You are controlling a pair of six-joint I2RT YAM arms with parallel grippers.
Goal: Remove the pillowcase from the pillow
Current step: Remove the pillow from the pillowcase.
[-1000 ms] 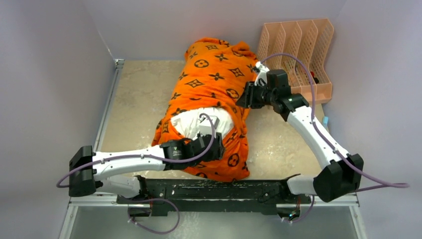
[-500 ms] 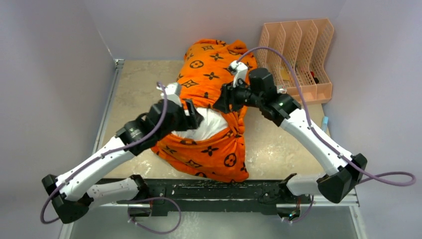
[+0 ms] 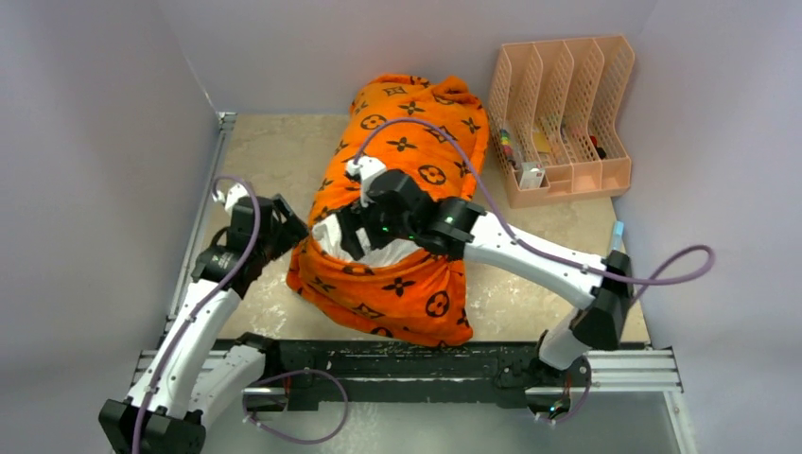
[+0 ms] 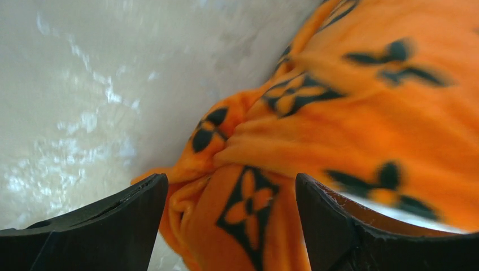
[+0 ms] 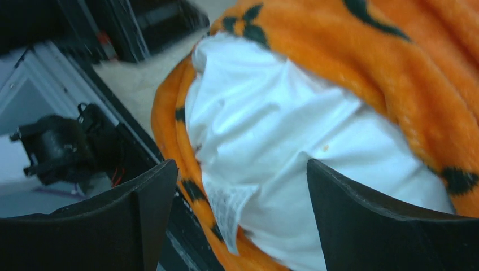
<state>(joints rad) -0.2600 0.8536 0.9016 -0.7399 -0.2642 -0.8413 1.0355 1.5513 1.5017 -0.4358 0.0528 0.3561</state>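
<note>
Loosely bunched plush orange pillowcase (image 3: 412, 134); plump smooth white pillow (image 5: 271, 132) inside

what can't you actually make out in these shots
Most of the pillow: inside the pillowcase in all views; only a part of it shows.
Whether the left gripper touches the pillowcase: left wrist view is blurred.
Items in the pink rack: too small in the top view.

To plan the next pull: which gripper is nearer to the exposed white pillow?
Right. The right gripper hangs open just over the pillow at the pillowcase opening; the left gripper is open at the pillowcase's left edge, facing orange fabric.
</note>
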